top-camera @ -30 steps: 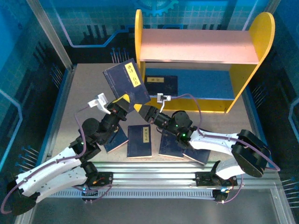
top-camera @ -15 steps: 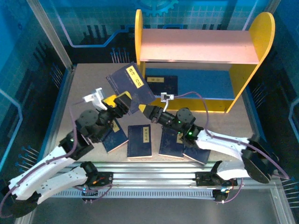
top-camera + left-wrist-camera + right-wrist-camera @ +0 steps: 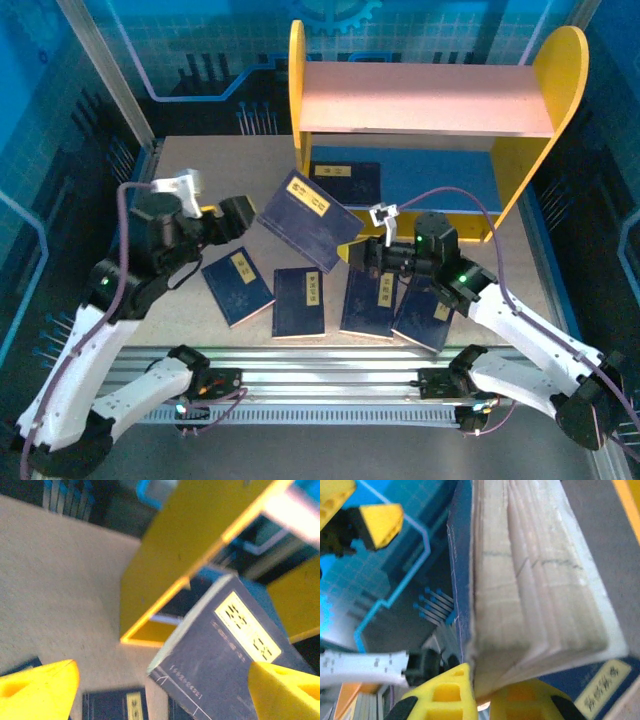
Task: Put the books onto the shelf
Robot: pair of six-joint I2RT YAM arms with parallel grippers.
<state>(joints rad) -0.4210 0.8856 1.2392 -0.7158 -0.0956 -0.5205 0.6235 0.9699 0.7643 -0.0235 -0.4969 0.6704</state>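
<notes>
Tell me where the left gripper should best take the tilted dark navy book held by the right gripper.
The free left edge of the thin dark navy rectangular book, approached level from the left. The right gripper clamps its lower right corner, holding it tilted over the tan table, so that edge faces the open left gripper and should fit between its jaws.

Table (image 3: 200,170): shelf (image 3: 420,100) at rear, four books (image 3: 299,302) flat near front

Raised book (image 3: 220,655) blurred, label (image 3: 247,632) unreadable, lower edge beyond the frame.
</notes>
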